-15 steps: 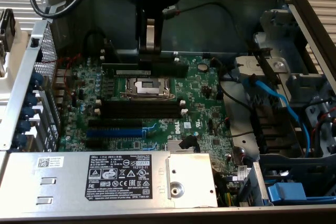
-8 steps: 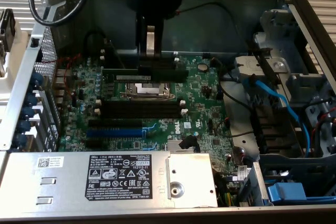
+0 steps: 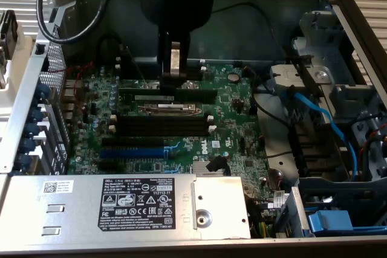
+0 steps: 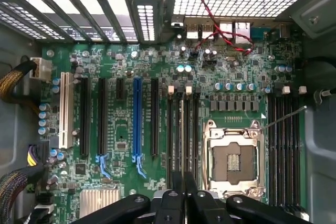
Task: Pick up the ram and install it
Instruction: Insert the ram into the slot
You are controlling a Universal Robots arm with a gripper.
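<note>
A green motherboard [image 3: 242, 119] lies inside the case [image 3: 242, 43]. The CPU socket [image 4: 234, 158] sits mid-board, with a blue slot [image 4: 137, 119] among black slots [image 4: 101, 116]. A labelled power supply [image 3: 78, 209] lines one case edge, and a blue cable [image 3: 326, 122] runs along the edge at the exterior view's right.

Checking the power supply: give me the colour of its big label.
Black with white print; the label shows best in the exterior view.
</note>
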